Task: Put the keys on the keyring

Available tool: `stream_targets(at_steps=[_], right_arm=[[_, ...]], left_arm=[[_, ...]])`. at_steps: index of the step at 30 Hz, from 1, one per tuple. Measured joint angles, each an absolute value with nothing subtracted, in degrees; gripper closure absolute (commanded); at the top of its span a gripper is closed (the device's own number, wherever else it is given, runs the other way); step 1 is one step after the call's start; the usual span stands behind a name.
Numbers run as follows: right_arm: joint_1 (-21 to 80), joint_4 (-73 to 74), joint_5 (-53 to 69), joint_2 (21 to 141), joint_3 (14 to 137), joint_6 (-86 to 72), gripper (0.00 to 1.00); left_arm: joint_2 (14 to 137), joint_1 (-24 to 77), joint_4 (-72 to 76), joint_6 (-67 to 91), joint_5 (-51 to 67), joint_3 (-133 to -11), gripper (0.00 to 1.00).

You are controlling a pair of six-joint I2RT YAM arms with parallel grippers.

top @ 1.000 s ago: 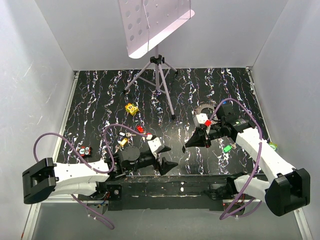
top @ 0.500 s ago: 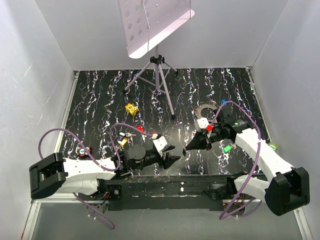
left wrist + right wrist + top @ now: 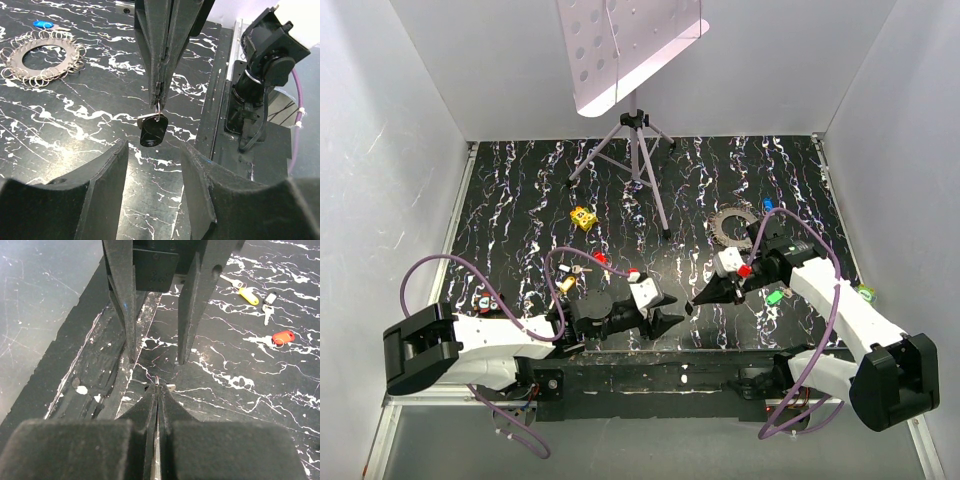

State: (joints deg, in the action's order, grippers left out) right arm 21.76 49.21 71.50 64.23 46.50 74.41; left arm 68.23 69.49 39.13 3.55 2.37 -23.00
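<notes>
- Left pincer (image 3: 156, 357) has narrowed, jaws still apart, now directly facing the right pincer (image 3: 159, 97).
- Right pincer, clamped on 1 black key (image 3: 153, 131), has drawn away from the keyring (image 3: 72, 52) behind it: a handover looks likely.

Tripod (image 3: 635, 121), yellow block (image 3: 582, 217) (spotted), marbled tabletop (image 3: 520, 220)

a robotics lab test cell. two robot arms, the left arm (image 3: 490, 340) and right arm (image 3: 845, 305), are bolted side by side to a black rail (image 3: 700, 372) at the near edge of a table (image 3: 520, 190) with a black, white-veined top. plain white walls (image 3: 380, 150) box the table in on three sides. purple cables (image 3: 299, 95) loop off the arms. a tripod (image 3: 638, 160) carries a white perforated panel (image 3: 620, 50). keys (image 3: 283, 336) and a toothed keyring (image 3: 74, 52) lie loose on the top.
</notes>
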Motion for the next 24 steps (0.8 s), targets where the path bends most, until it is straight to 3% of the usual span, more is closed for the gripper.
stream_targets(at_steps=[13, 24], right_arm=[[21.76, 60.34, 71.72, 64.23, 44.31, 100.07, 0.99], [21.37, 61.78, 71.42, 64.23, 44.12, 104.40, 0.99]], left_arm=[[67.96, 71.37, 36.38, -0.51, 3.99, -23.24, 0.53], [69.04, 72.23, 35.31, -1.52, 3.68, -23.97, 0.54]])
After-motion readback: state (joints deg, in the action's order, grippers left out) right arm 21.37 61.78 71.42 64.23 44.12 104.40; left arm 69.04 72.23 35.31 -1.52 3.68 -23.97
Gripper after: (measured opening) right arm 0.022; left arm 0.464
